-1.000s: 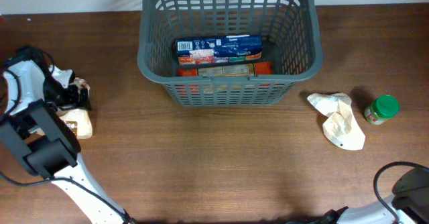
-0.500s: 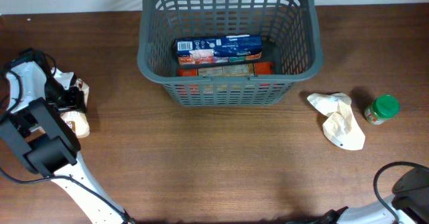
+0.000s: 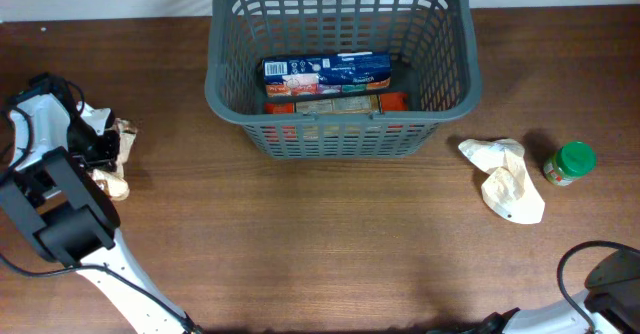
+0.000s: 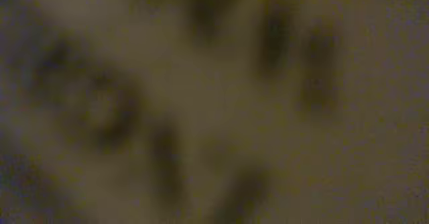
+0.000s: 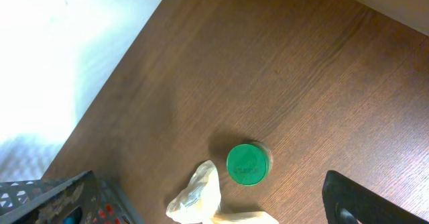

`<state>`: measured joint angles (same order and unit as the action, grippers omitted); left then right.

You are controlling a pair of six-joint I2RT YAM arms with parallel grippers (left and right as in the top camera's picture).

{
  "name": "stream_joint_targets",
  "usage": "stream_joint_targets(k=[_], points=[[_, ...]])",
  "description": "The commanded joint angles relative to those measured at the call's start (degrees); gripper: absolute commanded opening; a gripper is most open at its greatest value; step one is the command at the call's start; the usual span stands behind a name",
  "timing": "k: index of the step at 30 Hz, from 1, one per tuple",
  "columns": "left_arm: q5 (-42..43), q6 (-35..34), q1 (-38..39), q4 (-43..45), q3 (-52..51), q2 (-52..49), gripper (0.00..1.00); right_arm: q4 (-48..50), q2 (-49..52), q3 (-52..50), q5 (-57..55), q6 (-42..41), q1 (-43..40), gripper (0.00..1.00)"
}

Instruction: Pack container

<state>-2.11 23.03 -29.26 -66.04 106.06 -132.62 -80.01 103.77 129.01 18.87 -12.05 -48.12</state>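
Observation:
The container (image 3: 213, 86), a large dark grey lattice basket, stands at the back centre; its corner (image 5: 57, 196) also shows in the right wrist view. Inside it lie a blue box (image 3: 325, 70) and red and orange packets (image 3: 336, 102). At the far left my left gripper (image 3: 107, 150) is shut on a beige plastic bag (image 3: 113, 182), pinching its crumpled top. The left wrist view is only a brown blur. Of my right gripper both dark fingers show, at the right wrist view's lower left and lower right, high above the table, with nothing between them.
A crumpled cream bag (image 3: 505, 179) and a green-lidded jar (image 3: 572, 162) lie right of the basket; the jar (image 5: 247, 163) and the bag (image 5: 198, 197) also appear from the right wrist. The right arm's base (image 3: 610, 284) sits at the front right corner.
My left gripper has shut on the beige bag, which has bunched up and looks smaller. The right arm has not moved.

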Motion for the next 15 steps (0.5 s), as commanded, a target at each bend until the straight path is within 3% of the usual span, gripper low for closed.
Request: stream_joint_targets(k=[1,8,15], points=[[0.9,0.2,0.0,-0.8,-3.2,-2.8,0.02,0.0,0.0,0.4,-0.3,-0.4,0.1,0.99],[0.9,0.2,1.2,-3.8,-0.1,-2.7,0.02,0.0,0.0,0.4,-0.3,-0.4,0.1,0.99],[2.6,0.2,1.4,-16.7,17.4,-2.6,0.02,0.0,0.0,0.4,-0.3,-0.4,0.1,0.99]])
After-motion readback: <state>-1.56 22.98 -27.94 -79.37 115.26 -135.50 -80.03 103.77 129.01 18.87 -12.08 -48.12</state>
